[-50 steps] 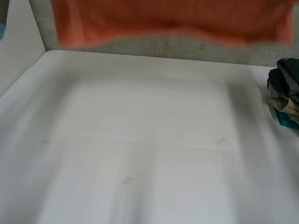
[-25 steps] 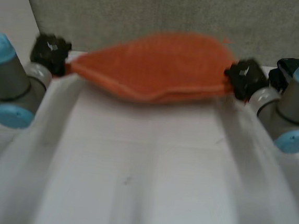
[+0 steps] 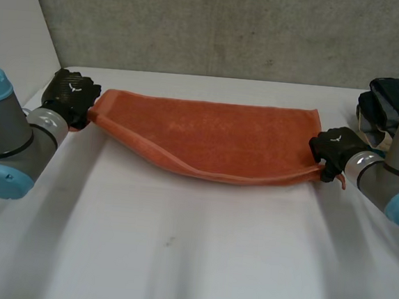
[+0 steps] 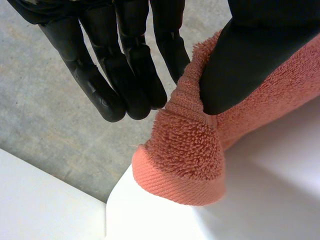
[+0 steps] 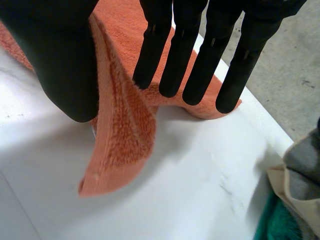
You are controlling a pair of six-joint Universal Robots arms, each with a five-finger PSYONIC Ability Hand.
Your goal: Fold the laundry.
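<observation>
- At the left end of the orange terry towel [image 3: 208, 133], the left hand [image 3: 70, 93] pinches a corner. In the left wrist view its thumb [image 4: 250, 55] lies on the banded hem and presses it against the nearest of the straight fingers [image 4: 167, 55]. The other fingers are straight beside it, clear of the cloth.
- Below that pinch the corner's tip droops past the thumb toward the white table [image 4: 265, 200]; I cannot tell whether it touches.
- At the towel's right end, the right hand [image 3: 332, 146] grips a raised fold. In the right wrist view its thumb [image 5: 55, 60] is on one side of the fold and its straight fingers [image 5: 192, 55] are on the other, so the cloth is pinched between them.
- One flap hangs from that thumb down to the table, and the other corner lies flat on the table just beyond the fingertips.
- Between the two hands the towel is drawn out across the far part of the table. Its far edge is nearly straight, its near edge sags in a curve, and a second layer shows along that near edge.
- Each arm comes in low from its own side, the left arm [image 3: 12, 133] and the right arm [image 3: 392, 180].
- Behind the right hand, at the table's far right corner, sits a pile of dark clothes [image 3: 389, 103], near the towel but apart from it. In the right wrist view it shows grey, beige and teal cloth.
- Beyond the table lies a grey concrete floor [image 3: 217, 25].
</observation>
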